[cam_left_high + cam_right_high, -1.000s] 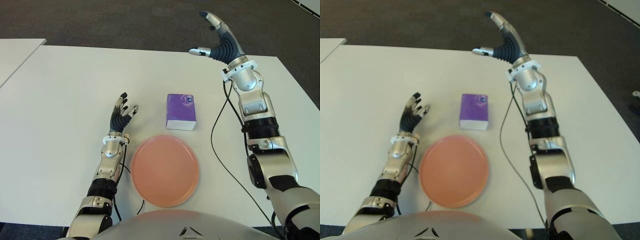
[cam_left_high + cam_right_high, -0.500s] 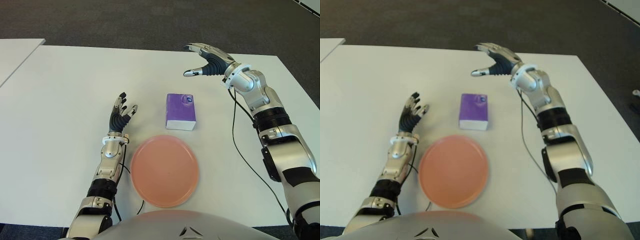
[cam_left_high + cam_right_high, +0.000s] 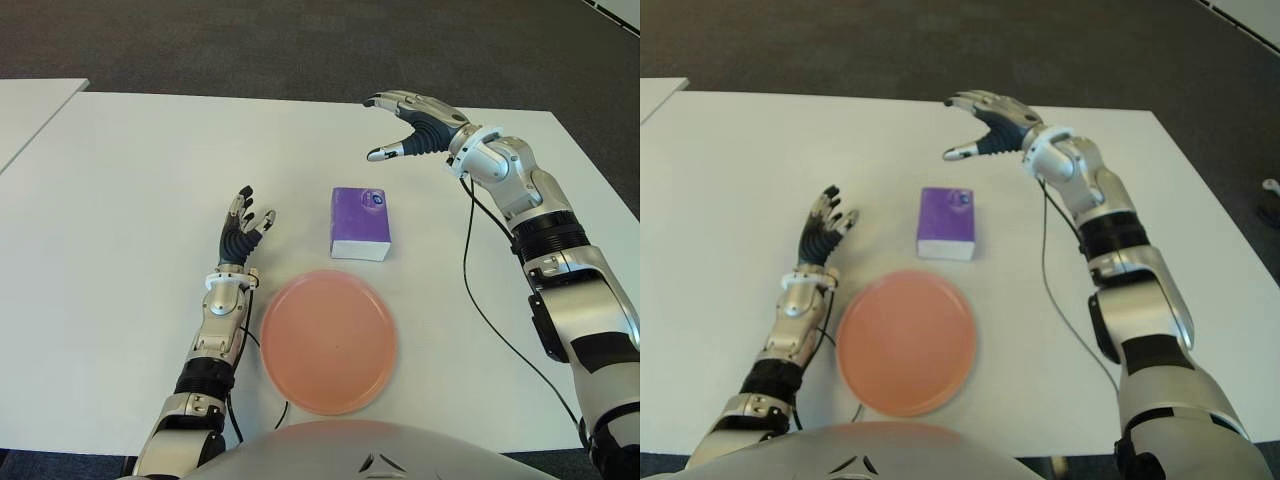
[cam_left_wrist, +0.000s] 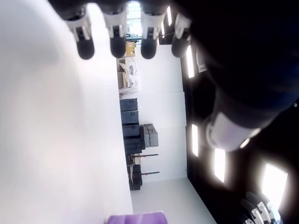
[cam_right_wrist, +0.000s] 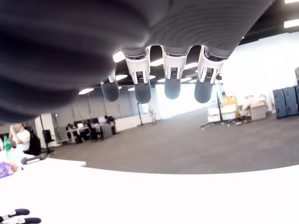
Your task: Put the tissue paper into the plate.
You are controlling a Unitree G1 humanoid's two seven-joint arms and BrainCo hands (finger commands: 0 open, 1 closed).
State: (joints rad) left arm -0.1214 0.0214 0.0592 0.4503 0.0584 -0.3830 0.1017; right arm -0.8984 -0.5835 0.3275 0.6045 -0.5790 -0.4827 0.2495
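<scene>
A purple tissue pack (image 3: 361, 222) lies on the white table (image 3: 120, 180), just beyond the pink plate (image 3: 329, 340). My right hand (image 3: 410, 125) hovers open above the table, behind and to the right of the pack, fingers spread and holding nothing. My left hand (image 3: 243, 228) shows open to the left of the pack and plate, fingers pointing up. In the left wrist view the purple pack (image 4: 135, 218) peeks in at the edge.
A black cable (image 3: 470, 290) trails along the table on the right of the plate. A second white table (image 3: 30, 110) stands at the far left. Dark carpet (image 3: 300, 40) lies beyond the table's far edge.
My right hand has swung down from a raised, upright pose to a lowered, forward reach nearer the pack. The left hand, pack and plate have not moved.
</scene>
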